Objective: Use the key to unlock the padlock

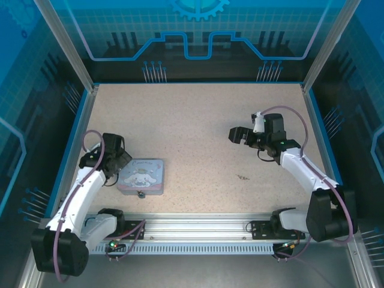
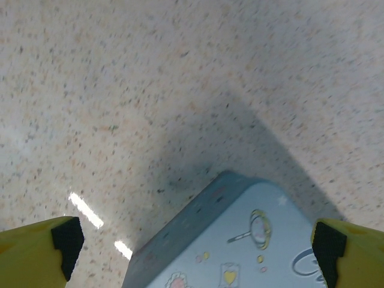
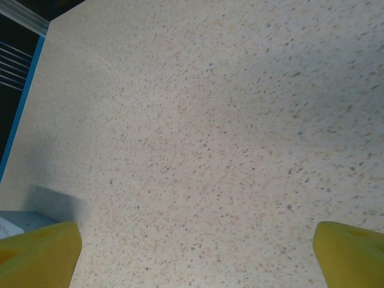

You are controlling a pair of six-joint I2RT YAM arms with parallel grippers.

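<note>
Since neither arm holds anything, the unlocking looks not yet begun. At the left, the left gripper (image 1: 118,159) hovers just beside the far-left corner of the pastel blue-and-pink cartoon tin box (image 1: 143,174). Its yellow, black-padded fingers (image 2: 65,241) are spread wide, and that corner shows between them in the left wrist view. I cannot tell whether they touch the tin. The placing suggests this arm is meant to steady the box.

The tiny dark metal padlock (image 1: 141,194) sits at the middle of the tin's near edge, touching it and probably hanging from the clasp, which would explain why it faces the arms.

Further right, the small, thin, brownish metal key (image 1: 243,177) lies flat on the speckled beige table (image 1: 198,120), well apart from the tin.

The right gripper (image 1: 234,135) hovers beyond the key toward the far side, fingers (image 3: 39,252) wide apart and empty. It seems poised to come down for the key.
</note>
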